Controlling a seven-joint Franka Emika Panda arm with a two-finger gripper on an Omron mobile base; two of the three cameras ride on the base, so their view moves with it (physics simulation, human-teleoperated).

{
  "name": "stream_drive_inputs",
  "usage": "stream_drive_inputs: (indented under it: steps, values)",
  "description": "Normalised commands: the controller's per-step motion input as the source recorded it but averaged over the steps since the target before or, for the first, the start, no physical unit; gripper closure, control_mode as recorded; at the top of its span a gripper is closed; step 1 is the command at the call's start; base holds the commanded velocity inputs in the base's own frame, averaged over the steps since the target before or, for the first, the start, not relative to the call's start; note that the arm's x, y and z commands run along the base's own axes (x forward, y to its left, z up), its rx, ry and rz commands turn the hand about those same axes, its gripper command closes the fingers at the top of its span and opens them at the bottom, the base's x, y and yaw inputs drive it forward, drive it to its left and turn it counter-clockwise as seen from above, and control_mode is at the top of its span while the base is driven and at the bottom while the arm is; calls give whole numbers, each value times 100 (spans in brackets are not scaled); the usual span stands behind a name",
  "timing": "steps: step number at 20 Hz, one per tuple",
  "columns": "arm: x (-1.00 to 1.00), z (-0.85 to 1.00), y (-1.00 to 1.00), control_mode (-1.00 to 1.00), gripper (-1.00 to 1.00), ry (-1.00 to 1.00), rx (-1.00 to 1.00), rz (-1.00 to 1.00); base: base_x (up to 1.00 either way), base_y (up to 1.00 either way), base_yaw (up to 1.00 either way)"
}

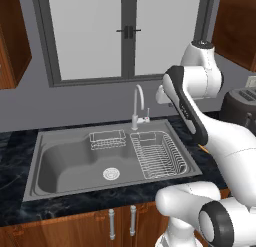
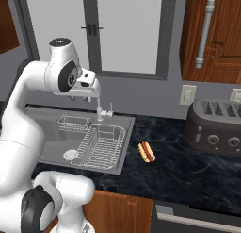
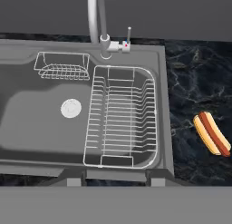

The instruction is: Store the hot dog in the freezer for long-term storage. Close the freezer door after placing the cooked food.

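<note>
The hot dog point(image 2: 147, 152) point(image 3: 212, 133) lies flat on the dark marble counter point(image 2: 188, 166), just right of the sink point(image 3: 36, 123) and well left of the toaster point(image 2: 215, 127). Its long axis runs from the back wall toward the counter's front edge, slanting slightly rightward at the near end. The gripper hangs above the sink; I cannot tell how its jaws stand.

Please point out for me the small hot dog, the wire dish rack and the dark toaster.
Small tan-bun hot dog point(image 3: 212, 133): hand view, on the reddish sausage.
Silver wire dish rack point(image 3: 120, 116): hand view, on its wire floor.
Dark rounded toaster point(image 2: 217, 128): right base view, on its front face.
</note>
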Motion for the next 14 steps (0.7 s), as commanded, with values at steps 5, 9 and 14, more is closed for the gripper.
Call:
stream_drive_inputs:
  steps: [5,9,14]
  values:
    - [-7,0,-2,-100,-100,0,0,-1,0,0,0]
    - [-12,0,-26,-100,-100,0,0,0,0,0,0]
    - [-5,-27,-83,-100,-100,-1,-7,0,0,0,0]
